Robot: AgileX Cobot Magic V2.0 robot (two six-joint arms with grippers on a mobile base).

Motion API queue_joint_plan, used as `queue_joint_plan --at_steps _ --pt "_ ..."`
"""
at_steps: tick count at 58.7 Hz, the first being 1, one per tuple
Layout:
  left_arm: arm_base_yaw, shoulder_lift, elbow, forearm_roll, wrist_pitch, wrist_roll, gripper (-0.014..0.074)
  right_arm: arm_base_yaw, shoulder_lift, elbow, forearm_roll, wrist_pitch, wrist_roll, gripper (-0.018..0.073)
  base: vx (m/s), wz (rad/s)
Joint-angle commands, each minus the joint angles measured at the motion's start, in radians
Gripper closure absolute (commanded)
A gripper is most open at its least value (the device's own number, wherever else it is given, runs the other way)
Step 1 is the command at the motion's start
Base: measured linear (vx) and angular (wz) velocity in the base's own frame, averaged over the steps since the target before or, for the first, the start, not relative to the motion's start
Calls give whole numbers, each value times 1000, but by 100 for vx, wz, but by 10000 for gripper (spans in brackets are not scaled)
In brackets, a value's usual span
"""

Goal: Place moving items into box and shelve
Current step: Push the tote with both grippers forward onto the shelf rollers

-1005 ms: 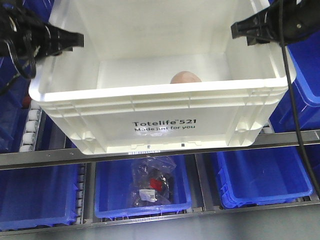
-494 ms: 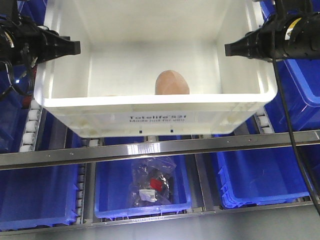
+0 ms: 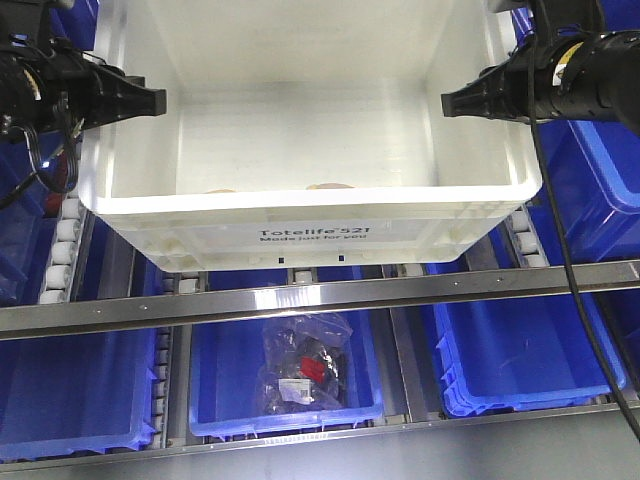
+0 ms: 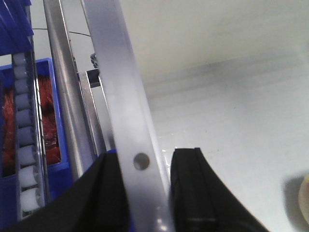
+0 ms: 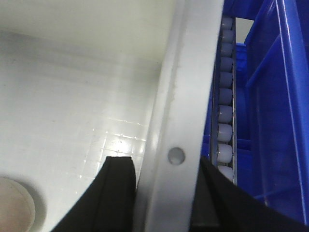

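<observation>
Now white crate [image 3: 310, 215] on roller shelf [image 3: 68, 240], blue bins [image 3: 530, 350] below/beside.

We barely glimpse two balls [image 3: 328, 186] behind the box [image 3: 310, 215] front rim, box top cropped off-frame, bagged contents [image 3: 305, 372] in the lower blue bin [image 3: 286, 375] unreadable.

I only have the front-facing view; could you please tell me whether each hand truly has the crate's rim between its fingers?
Observer: Yes, the left hand has one finger on each side of the crate rim.
Operator: And the right?
Observer: The right hand straddles the opposite rim likewise, beside a roller track.
Operator: Where are the balls?
Observer: On the crate floor: a cream ball inward of the left hand, another ball inward of the right.
</observation>
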Motion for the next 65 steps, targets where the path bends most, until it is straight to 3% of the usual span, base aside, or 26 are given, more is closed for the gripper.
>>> queue_joint_plan --at_steps 1,36,44,65 --pt "-15 -50 -49 39 -186 34 595 13 -46 -47 -19 -244 -42 561 0 0" --pt "-15 -44 32 38 -243 -19 595 13 5 -47 -22 -255 -44 561 0 0" --pt "-15 -44 31 87 -272 -18 595 13 5 -47 -22 -260 -44 561 0 0" --pt "-15 -42 31 127 -276 -19 595 13 5 -47 -17 -261 -40 561 0 0"
